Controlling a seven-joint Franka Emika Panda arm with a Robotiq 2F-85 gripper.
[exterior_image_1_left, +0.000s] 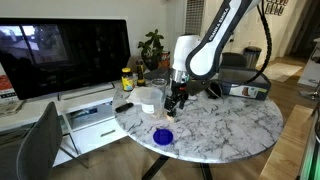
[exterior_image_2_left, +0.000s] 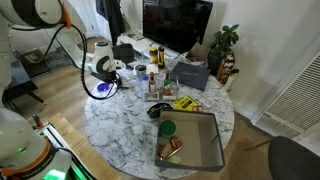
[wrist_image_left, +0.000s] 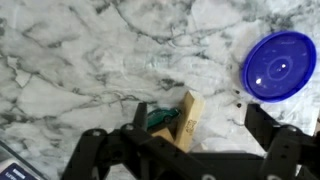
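I hang over the round marble desk (exterior_image_1_left: 235, 130) with my end effector (exterior_image_1_left: 176, 100) pointing straight down, jaws spread wide and nothing pinched. In the wrist view a small wooden block (wrist_image_left: 188, 118) sits right in the gap between my fingers (wrist_image_left: 95, 150), lying at a slant. A green piece (wrist_image_left: 160, 115) sits against its side. Whether the block touches either finger I cannot tell, though both look clear of it. A round blue lid (wrist_image_left: 280, 65) lies flat on the marble off to one side, near my fingers but apart from them. In an exterior view a clear container (exterior_image_1_left: 150, 98) stands just beside my end effector. A jar with a yellow lid (exterior_image_1_left: 127, 78) stands farther back, by the monitor (exterior_image_1_left: 60, 55). In an exterior view a gray tray (exterior_image_2_left: 205, 150) rests well apart from me across the desk. A green lid (exterior_image_2_left: 167, 128) lies inside it.
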